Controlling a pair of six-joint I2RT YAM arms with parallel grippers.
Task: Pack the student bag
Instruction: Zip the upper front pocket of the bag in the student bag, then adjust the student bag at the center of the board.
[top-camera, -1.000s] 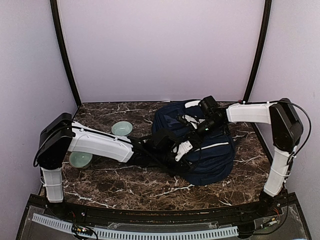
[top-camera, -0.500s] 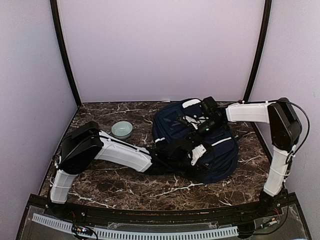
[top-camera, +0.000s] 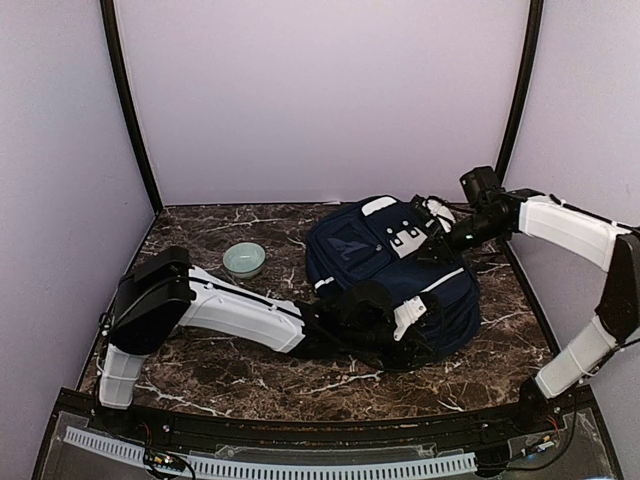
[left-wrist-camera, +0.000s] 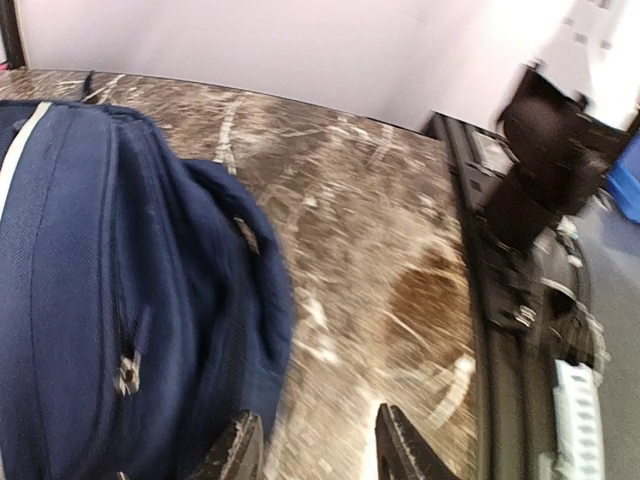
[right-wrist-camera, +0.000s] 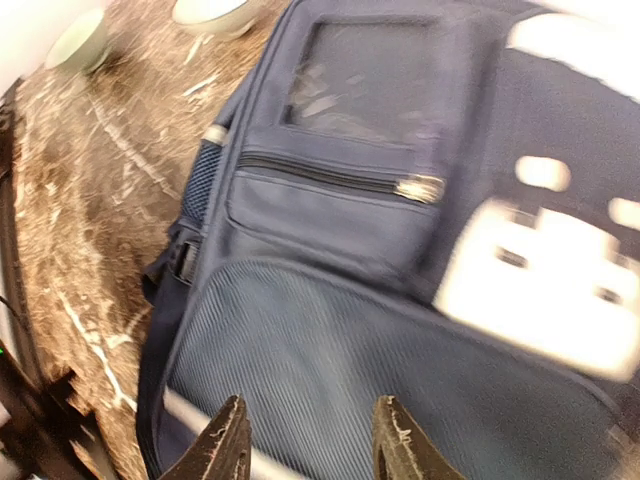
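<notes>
1. Open room on the table (top-camera: 200, 375) left of the student bag (top-camera: 380, 265) and along the near edge up to the black rail (top-camera: 300, 437); only two green bowls and my left arm there, the bowls well apart from the bag.
2. Tight on the right: a narrow strip of marble between bag and table edge; far end of the bag near the back wall (top-camera: 320, 100).
3. Flat on the right half of the table, front pockets up; long axis far to near, slanting rightward toward the near end; white-grey patch at the far end.
4. Low at the bag's near-left side, the left gripper (left-wrist-camera: 318, 452): jaws apart, nothing between them, just beside the fabric, bare marble below.
5. Above the bag's far-right corner, the right gripper (right-wrist-camera: 308, 445): jaws apart, nothing held, zip pocket and mesh beneath; contact with the fabric impossible to tell through the blur.
</notes>
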